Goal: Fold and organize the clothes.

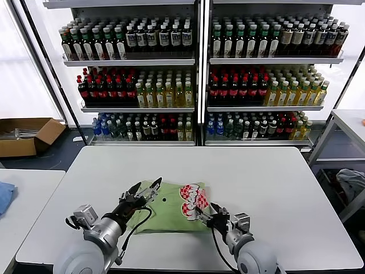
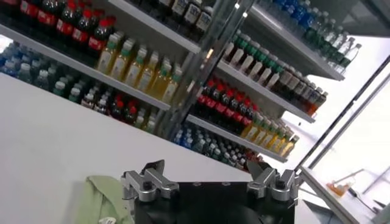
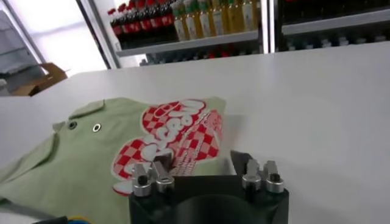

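Shirt lies partly folded on the white worktop near its front edge, checkered graphic up on its right part — we see the collar buttons too. Our left end effector hovers spread over the shirt's left edge, holding nothing. Our right end effector sits at the graphic's edge — fingers parted, nothing pinched.

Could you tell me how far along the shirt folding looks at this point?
Done so far: the green polo shirt lies on the white table only partly folded, checkered graphic on top. In hand: nothing; the left gripper is open above the shirt's left part, and the right gripper sits at its right edge. Left: more folding.
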Action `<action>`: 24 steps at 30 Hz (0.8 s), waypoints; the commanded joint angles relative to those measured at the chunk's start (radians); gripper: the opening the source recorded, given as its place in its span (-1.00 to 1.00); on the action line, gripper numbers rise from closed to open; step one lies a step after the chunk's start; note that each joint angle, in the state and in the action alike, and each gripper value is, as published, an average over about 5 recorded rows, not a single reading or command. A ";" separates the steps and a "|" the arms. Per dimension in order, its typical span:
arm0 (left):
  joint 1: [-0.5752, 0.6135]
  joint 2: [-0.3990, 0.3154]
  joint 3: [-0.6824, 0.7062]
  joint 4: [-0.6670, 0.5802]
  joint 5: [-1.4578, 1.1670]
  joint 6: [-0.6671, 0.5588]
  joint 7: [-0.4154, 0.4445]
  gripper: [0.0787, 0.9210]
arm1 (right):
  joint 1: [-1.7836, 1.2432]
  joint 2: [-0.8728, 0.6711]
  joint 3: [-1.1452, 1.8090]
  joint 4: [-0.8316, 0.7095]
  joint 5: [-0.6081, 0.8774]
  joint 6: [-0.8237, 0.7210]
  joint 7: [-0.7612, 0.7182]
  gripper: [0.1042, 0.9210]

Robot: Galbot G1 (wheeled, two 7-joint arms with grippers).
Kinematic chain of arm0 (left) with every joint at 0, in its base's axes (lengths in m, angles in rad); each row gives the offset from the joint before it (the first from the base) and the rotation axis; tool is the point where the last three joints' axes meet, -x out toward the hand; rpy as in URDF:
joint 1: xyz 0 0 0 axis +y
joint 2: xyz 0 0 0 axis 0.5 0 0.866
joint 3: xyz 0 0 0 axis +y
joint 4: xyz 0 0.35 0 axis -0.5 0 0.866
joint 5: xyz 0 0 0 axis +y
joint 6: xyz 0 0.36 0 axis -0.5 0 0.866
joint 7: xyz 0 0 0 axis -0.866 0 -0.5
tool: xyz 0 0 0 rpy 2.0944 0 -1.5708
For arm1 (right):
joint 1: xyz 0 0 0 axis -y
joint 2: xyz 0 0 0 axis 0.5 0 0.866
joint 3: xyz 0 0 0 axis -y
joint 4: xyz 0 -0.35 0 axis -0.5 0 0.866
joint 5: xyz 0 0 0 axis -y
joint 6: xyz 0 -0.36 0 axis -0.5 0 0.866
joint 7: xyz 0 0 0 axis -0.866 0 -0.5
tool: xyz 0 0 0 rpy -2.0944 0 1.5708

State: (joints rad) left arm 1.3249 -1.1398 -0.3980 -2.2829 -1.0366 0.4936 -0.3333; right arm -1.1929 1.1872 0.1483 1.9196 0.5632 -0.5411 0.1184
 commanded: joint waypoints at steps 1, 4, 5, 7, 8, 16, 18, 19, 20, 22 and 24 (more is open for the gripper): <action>0.048 0.003 -0.060 -0.049 -0.008 0.012 0.007 0.77 | 0.074 -0.008 -0.077 -0.038 0.043 -0.032 0.047 0.18; 0.042 -0.013 -0.058 -0.040 -0.020 0.015 0.001 0.77 | 0.048 -0.025 -0.044 -0.001 0.052 -0.022 0.027 -0.03; 0.040 -0.019 -0.058 -0.035 -0.023 0.015 -0.001 0.77 | 0.038 -0.033 -0.031 0.009 0.051 -0.021 0.015 -0.12; 0.037 -0.030 -0.059 -0.026 -0.027 0.014 -0.006 0.77 | 0.015 -0.055 -0.004 0.029 0.038 -0.012 -0.028 -0.24; 0.036 -0.034 -0.060 -0.024 -0.030 0.013 -0.008 0.77 | 0.002 -0.071 0.013 0.038 0.028 -0.002 -0.059 -0.33; 0.031 -0.038 -0.094 -0.008 -0.044 0.014 -0.016 0.77 | -0.103 -0.293 0.199 0.074 0.018 0.070 -0.236 -0.87; 0.027 -0.036 -0.107 0.003 -0.043 0.013 -0.016 0.77 | -0.124 -0.342 0.245 0.064 0.031 0.089 -0.253 -0.96; 0.026 -0.034 -0.112 0.008 -0.042 0.012 -0.017 0.77 | -0.135 -0.361 0.265 0.059 0.034 0.097 -0.257 -0.97; 0.025 -0.032 -0.117 0.014 -0.042 0.012 -0.017 0.77 | -0.145 -0.376 0.278 0.054 0.029 0.107 -0.258 -0.98; 0.021 -0.029 -0.123 0.028 -0.039 0.011 -0.018 0.77 | -0.157 -0.386 0.293 0.039 0.003 0.136 -0.257 -0.98; 0.013 -0.029 -0.129 0.046 -0.034 0.009 -0.018 0.77 | -0.162 -0.373 0.298 0.027 -0.043 0.174 -0.256 -0.98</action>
State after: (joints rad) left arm 1.3423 -1.1663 -0.4959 -2.2745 -1.0707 0.5035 -0.3499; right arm -1.2749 0.9623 0.2989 1.9605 0.5832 -0.4754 -0.0509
